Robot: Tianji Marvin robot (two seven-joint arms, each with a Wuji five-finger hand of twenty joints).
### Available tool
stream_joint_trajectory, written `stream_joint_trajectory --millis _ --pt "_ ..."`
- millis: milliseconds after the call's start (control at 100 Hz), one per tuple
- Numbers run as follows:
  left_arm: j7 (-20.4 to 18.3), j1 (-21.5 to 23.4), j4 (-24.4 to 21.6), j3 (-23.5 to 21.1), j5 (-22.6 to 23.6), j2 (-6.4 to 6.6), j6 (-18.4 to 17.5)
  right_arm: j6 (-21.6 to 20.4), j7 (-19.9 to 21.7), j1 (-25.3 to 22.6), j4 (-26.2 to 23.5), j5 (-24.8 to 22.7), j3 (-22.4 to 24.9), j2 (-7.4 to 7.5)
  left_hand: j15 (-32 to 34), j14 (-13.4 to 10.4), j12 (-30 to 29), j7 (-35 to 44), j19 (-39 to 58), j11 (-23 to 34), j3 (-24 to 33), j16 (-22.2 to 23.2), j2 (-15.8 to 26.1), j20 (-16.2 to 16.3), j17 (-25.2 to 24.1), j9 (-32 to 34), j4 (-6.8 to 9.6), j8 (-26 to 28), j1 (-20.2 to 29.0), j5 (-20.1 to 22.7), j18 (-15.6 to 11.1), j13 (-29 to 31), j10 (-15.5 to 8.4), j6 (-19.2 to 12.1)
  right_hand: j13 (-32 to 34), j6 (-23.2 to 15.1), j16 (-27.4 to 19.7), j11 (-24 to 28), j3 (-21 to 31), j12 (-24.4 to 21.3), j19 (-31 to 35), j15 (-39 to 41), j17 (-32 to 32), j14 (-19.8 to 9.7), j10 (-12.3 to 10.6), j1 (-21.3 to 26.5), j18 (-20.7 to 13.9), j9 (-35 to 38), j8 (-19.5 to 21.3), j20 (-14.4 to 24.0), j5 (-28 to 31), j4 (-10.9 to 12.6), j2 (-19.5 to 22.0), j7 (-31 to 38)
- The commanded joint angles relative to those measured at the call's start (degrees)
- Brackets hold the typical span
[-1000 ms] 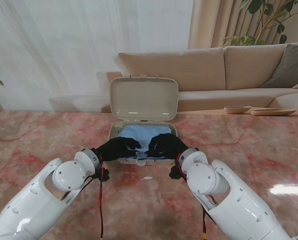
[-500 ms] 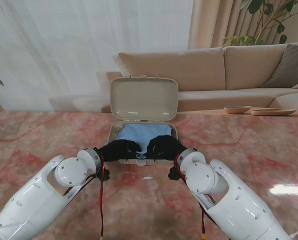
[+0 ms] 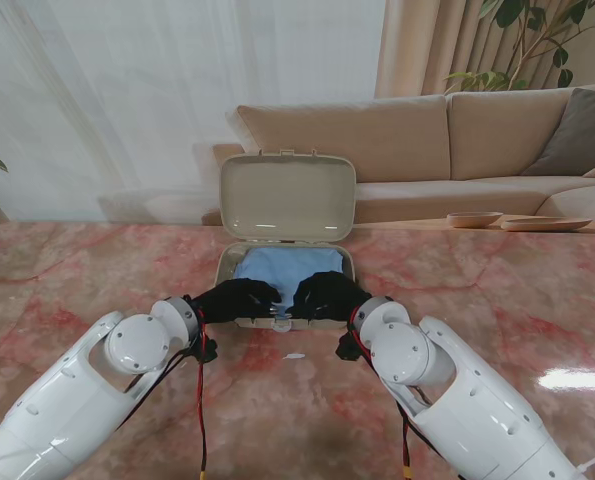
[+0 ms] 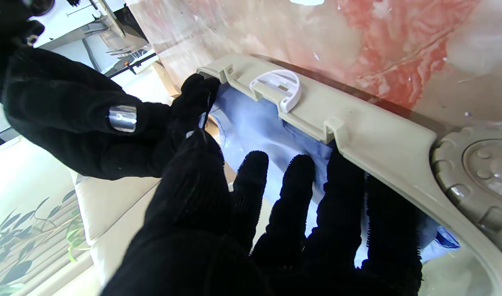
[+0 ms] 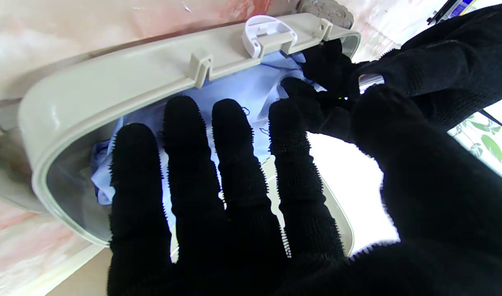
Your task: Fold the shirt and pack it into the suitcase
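From the stand camera I saw my left arm point(image 3: 77, 400) rising from the lower left corner, its black-gloved left hand point(image 3: 235, 298) lying palm down at the middle of the frame, over the near rim of the beige suitcase point(image 3: 225, 262). The fingers point(image 4: 290, 205) were spread and flat on the light blue shirt point(image 3: 289, 266), gripping nothing. The shirt lay folded inside the suitcase, filling its tray, with the near edge tucked under the rim by the white latch point(image 4: 277, 86). The open lid point(image 3: 287, 197) stood upright just beyond, walling off the far side of the tray. Right of center, my right hand point(image 3: 327, 295) lay beside the left one, thumbs close together, its fingers point(image 5: 230, 160) also splayed on the cloth and holding nothing. Both hands covered the near half of the shirt, so I could not see the fold there. The pink marble table point(image 3: 497, 290) spread around the case, and a beige sofa point(image 3: 457, 140) with a wooden tray point(image 3: 542, 223) sat at the upper right.
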Motion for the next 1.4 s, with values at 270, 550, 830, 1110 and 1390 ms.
stream_joint_trajectory --millis 270,550,830,1110,1390 --pt "1.83 3.62 -5.46 -3.40 0.90 -0.09 1.71 1.22 -1.23 -2.83 -4.21 -0.72 2.45 -0.28 0.36 1.56 0.11 1.08 0.98 1.54 -1.86 0.24 1.67 0.92 -0.17 1.57 0.24 0.63 0.41 0.24 0.93 0.77 -0.81 -1.23 -0.50 -1.16 -0.50 -0.07 -0.73 0.04 1.84 2.33 -1.10 -0.36 0.11 -1.23 -0.47 0.20 -0.51 0.32 0.73 1.25 1.08 0.61" --pt "4.68 8.00 -10.70 -8.86 3.86 -0.28 4.97 3.76 -5.02 -2.95 -4.21 -1.95 4.37 -1.14 0.13 1.53 0.10 1.08 0.90 1.31 -1.98 0.24 1.61 1.01 -0.15 1.64 0.04 1.00 0.27 0.72 0.95 0.75 -0.79 -1.36 -1.37 -0.52 0.00 -1.39 0.21 -0.44 1.57 2.22 -1.35 -0.71 0.11 -2.75 -0.90 -1.91 0.53 1.42 -0.12 2.93 1.34 -2.76" --pt "7.60 12.76 -13.66 -14.61 4.68 -0.86 10.77 7.42 -7.85 -2.22 -1.25 -2.45 6.55 -1.90 -0.14 2.13 -0.11 -0.37 0.35 0.66 -2.22 0.22 3.48 0.75 -0.37 1.43 0.06 0.30 -1.22 0.61 0.98 0.34 -0.21 -0.45 -5.19 1.66 -0.37 -3.07 0.25 -1.22 0.12 0.59 -4.23 -0.73 1.05 -6.81 -1.95 -8.02 4.15 2.44 -4.09 3.30 2.69 -8.92" --pt "10.01 14.03 -11.51 -16.98 2.45 -1.78 16.36 10.79 -7.28 -0.30 3.57 -2.09 7.22 -1.97 -0.11 2.74 -0.13 -3.48 0.35 0.16 -2.22 0.34 4.26 0.75 -1.02 0.87 0.35 -1.64 -2.15 -0.79 1.31 -0.29 0.35 1.66 -8.76 3.59 -0.48 -3.70 -2.71 -1.91 -0.20 0.40 -6.61 -0.46 2.15 -11.20 -2.54 -13.50 3.84 3.23 -7.54 2.63 5.51 -12.28" --pt "12.77 11.70 -6.66 -16.72 -1.33 -3.04 18.80 13.49 -4.93 1.10 6.42 -2.33 7.12 -1.50 0.79 3.57 0.17 -4.20 0.46 0.58 -2.13 0.86 4.60 0.88 -1.74 1.18 0.41 -1.98 -2.01 -0.45 1.98 -0.28 0.89 2.33 -16.29 5.70 -0.59 -2.08 -7.00 -1.64 -3.49 0.27 -12.91 -1.00 3.08 -12.63 -5.16 -20.45 4.35 4.69 -10.92 2.97 8.54 -16.25"
